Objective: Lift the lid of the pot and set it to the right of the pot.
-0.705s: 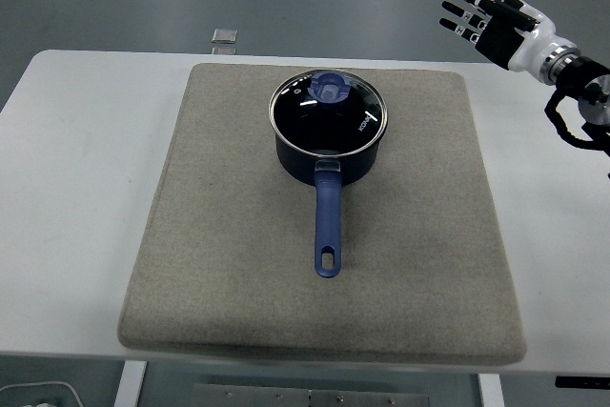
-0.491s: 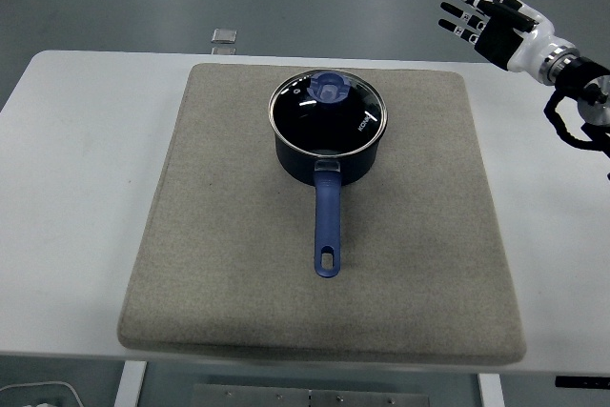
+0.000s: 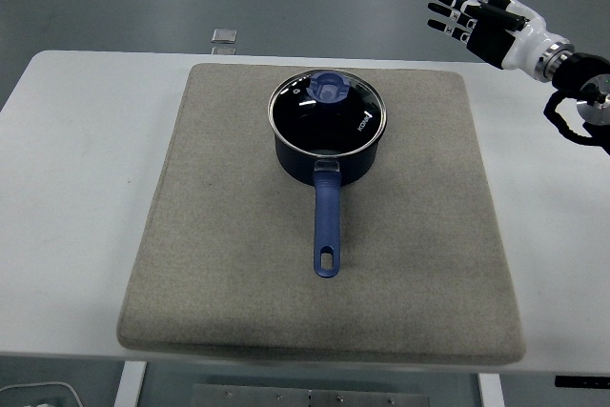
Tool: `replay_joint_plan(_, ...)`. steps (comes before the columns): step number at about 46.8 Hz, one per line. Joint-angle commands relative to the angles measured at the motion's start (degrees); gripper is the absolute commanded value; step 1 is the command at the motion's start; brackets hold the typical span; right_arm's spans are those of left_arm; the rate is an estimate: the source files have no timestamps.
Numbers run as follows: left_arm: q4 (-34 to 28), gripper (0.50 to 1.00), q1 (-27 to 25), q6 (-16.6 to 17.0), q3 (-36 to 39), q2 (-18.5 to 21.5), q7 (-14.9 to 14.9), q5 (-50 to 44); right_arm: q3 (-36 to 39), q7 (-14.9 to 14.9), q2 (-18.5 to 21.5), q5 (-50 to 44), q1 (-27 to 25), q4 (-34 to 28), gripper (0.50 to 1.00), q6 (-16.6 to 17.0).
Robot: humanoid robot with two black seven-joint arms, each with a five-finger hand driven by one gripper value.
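The right hand (image 3: 481,18) has moved a little to the left since a moment ago; the pot has stayed put. On the white bench (image 3: 67,188) lies a big grey mat (image 3: 210,264). The dark blue pot (image 3: 327,145) sits on the far middle of the mat, its long handle pointing toward the near edge. The glass lid (image 3: 328,107) is on the pot, blue knob on top. Far right, the hand hangs in the air, fingers spread, holding nothing.
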Motion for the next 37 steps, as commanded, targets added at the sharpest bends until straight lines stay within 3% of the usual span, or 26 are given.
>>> replay_joint_plan(1, 0.0, 1.000, 0.0, 0.0, 0.1, 0.0, 0.0, 0.0, -0.1, 0.0, 0.0, -3.3, 1.1, 0.1, 0.932, 2.0)
replay_joint_plan(20, 0.0, 1.000, 0.0, 0.0, 0.1, 0.0, 0.0, 0.0, -0.2, 0.0, -0.1, -20.6, 6.1, 0.1, 0.932, 9.7)
replay_joint_plan(37, 0.0, 1.000, 0.0, 0.1, 0.1, 0.0, 0.0, 0.0, -0.2, 0.1, -0.4, -32.4, 8.1, 2.4, 0.930, 11.6)
